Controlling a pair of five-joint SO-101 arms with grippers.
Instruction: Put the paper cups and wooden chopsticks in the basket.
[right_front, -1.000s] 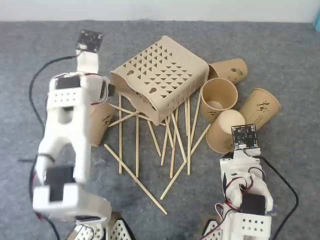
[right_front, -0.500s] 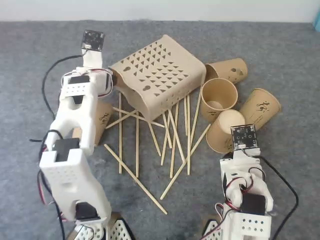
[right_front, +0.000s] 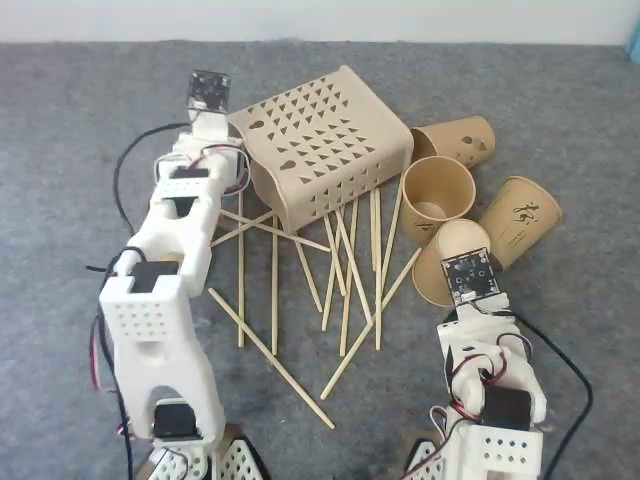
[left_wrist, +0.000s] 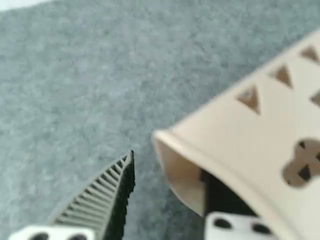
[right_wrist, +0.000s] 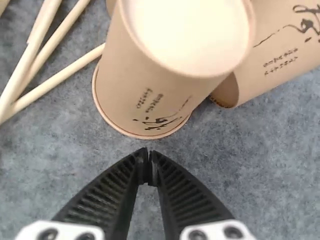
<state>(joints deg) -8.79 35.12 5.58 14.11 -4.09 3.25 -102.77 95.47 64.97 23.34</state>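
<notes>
The perforated tan basket (right_front: 325, 140) lies tipped over at the table's far middle, resting on several wooden chopsticks (right_front: 340, 270) fanned out in front of it. My left gripper (left_wrist: 167, 170) is open at the basket's left end. The basket rim (left_wrist: 182, 175) stands between its jaws: one ridged finger (left_wrist: 112, 195) is outside and the other is inside. Several paper cups (right_front: 437, 195) cluster to the right of the basket. My right gripper (right_wrist: 149, 161) is shut on nothing, just short of an upside-down cup (right_wrist: 165, 75). A second cup (right_wrist: 282, 50) lies beside that one.
The left arm (right_front: 165, 270) stretches along the table's left side, and its cable (right_front: 125, 185) loops out farther left. The right arm (right_front: 485, 370) sits at the near right. Grey carpet covers the table, with a loose chopstick (right_front: 270, 357) lying diagonally at the near middle.
The left arm has swung farther from the front and toward the basket's left rim. The basket has shifted and tipped up a little toward the back. The right wrist has tilted slightly.
</notes>
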